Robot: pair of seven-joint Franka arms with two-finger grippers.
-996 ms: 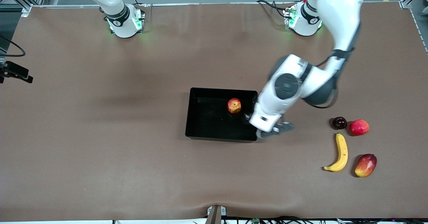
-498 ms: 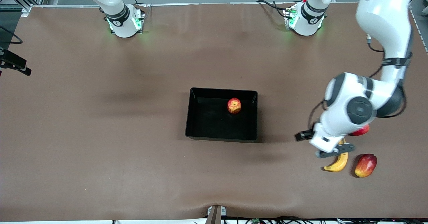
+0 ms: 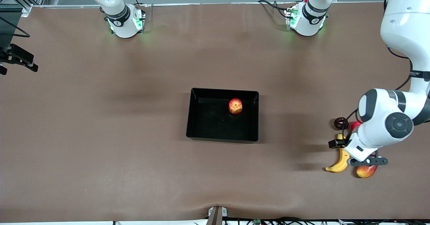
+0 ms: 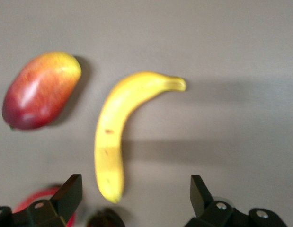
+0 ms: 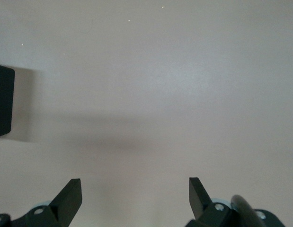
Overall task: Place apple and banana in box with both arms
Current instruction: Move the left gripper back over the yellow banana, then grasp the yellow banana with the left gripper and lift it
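The apple [image 3: 235, 106] lies in the black box [image 3: 201, 131] at mid table. The banana [image 3: 341, 160] lies on the table toward the left arm's end, partly under the left arm. In the left wrist view the banana [image 4: 110, 137] shows whole, curved and yellow. My left gripper [image 3: 368, 161] hovers over the banana and the mango. In its wrist view the left gripper [image 4: 135, 194] is open and empty, with the banana's tip between the fingers' line. My right gripper [image 5: 134, 194] is open and empty over bare table.
A red-yellow mango [image 3: 366, 172] lies beside the banana and also shows in the left wrist view [image 4: 39, 90]. A dark round fruit [image 3: 341, 123] and a pinkish-red fruit [image 3: 354, 125] lie just farther from the front camera. A black corner [image 5: 2, 101] shows in the right wrist view.
My left arm has swung from the box's edge toward the left arm's end of the table and now hangs over the banana and mango. The apple has stayed in the box.
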